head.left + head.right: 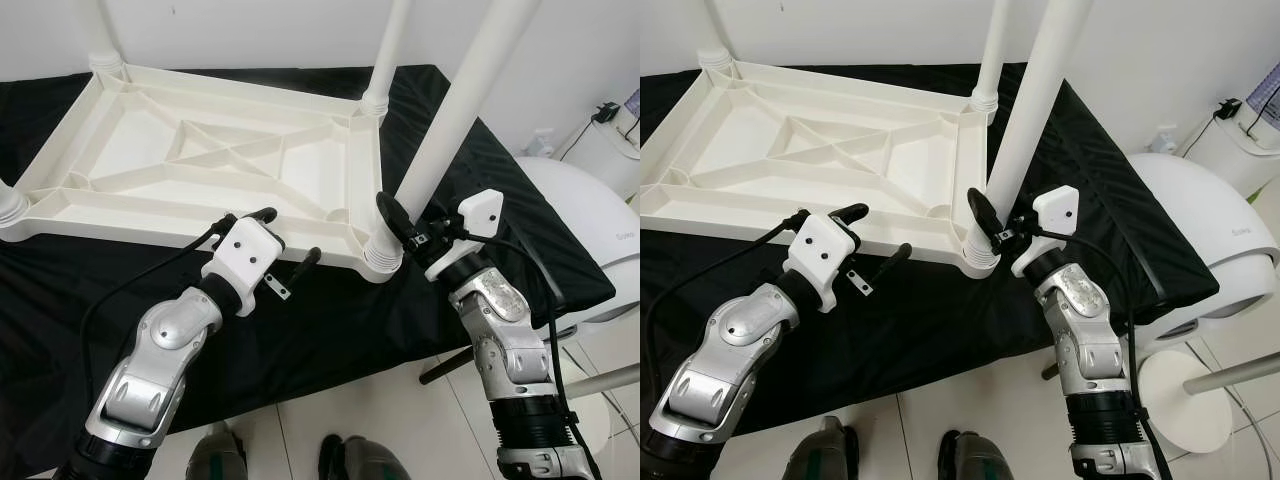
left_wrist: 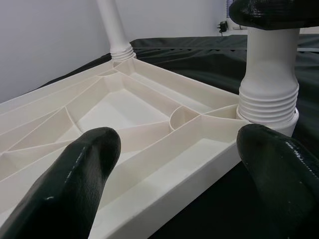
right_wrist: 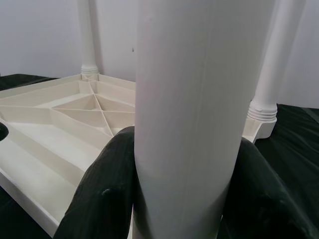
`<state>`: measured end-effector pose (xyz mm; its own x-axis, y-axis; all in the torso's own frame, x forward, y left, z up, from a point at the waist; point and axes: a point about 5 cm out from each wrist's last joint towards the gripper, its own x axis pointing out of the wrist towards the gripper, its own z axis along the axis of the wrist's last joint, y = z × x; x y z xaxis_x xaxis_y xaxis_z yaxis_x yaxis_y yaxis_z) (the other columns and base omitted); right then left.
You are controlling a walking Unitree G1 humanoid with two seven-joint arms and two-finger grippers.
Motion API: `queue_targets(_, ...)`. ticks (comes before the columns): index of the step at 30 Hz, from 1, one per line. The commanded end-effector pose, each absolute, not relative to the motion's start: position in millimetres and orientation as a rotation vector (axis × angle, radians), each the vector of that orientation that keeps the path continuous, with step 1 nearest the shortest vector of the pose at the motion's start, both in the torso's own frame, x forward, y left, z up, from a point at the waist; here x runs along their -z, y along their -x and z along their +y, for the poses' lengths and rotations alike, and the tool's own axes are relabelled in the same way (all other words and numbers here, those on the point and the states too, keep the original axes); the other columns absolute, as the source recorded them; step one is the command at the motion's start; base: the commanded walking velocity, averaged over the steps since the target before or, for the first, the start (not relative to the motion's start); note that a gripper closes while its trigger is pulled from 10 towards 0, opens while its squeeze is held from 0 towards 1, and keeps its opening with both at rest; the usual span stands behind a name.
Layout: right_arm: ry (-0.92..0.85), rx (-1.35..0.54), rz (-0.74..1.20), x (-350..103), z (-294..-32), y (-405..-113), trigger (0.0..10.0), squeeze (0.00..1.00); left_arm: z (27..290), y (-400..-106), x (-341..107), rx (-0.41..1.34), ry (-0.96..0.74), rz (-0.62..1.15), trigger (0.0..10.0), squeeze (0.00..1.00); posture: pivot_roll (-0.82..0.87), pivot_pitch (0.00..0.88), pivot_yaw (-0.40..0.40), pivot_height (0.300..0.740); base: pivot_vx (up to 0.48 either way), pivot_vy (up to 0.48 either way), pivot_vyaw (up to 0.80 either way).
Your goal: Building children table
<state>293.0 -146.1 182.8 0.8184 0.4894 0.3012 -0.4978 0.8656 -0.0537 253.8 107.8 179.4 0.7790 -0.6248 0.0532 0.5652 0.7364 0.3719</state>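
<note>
Surface: black cloth spread over a raised platform, against a white wall. Floor: pale tiles. At the robot's right: a white rounded appliance carrying faint grey lettering, too small to read, and a cable plugged in above it.

Item: white plastic table top, upside down on the cloth, underside ribs crossing in an X. Legs stand upright in the corner sockets; 3 can be counted here, with the base of a 4th at the left edge.

Near-right corner leg: seated in its ribbed socket, leaning slightly.

Right gripper: clamped on this leg just above the socket, 1 finger on each side, pads touching.

Left gripper: fingers spread wide, straddling the near rim of the table top, gripping nothing.
</note>
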Motion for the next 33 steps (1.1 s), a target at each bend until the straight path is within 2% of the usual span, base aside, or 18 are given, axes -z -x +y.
queue_targets(1,0.003,-0.495,-0.242,-169.2,-157.0,-293.6,10.0,0.0,106.2,-252.0,-181.8,0.672,-0.349,-0.182,10.0,0.0,0.06,0.121,-0.091,0.74,0.0,0.0,0.0)
queue_targets(9,0.07,-0.54,-0.243,-170.0,-150.5,-295.1,10.0,0.0,106.5,-251.5,-182.3,0.67,-0.349,-0.181,10.0,0.0,0.07,0.125,-0.093,0.74,0.0,0.0,0.0)
queue_targets(17,0.061,-0.554,-0.23,-165.2,-149.5,-298.4,10.0,0.0,106.8,-250.9,-182.9,0.662,-0.348,-0.182,10.0,0.0,0.07,0.125,-0.098,0.74,0.0,0.0,0.0)
queue_targets(33,-0.089,-0.445,-0.146,-147.8,-169.0,-304.0,10.0,0.0,107.0,-249.2,-183.4,0.664,-0.346,-0.18,10.0,0.0,0.07,0.129,-0.094,0.74,0.0,0.0,0.0)
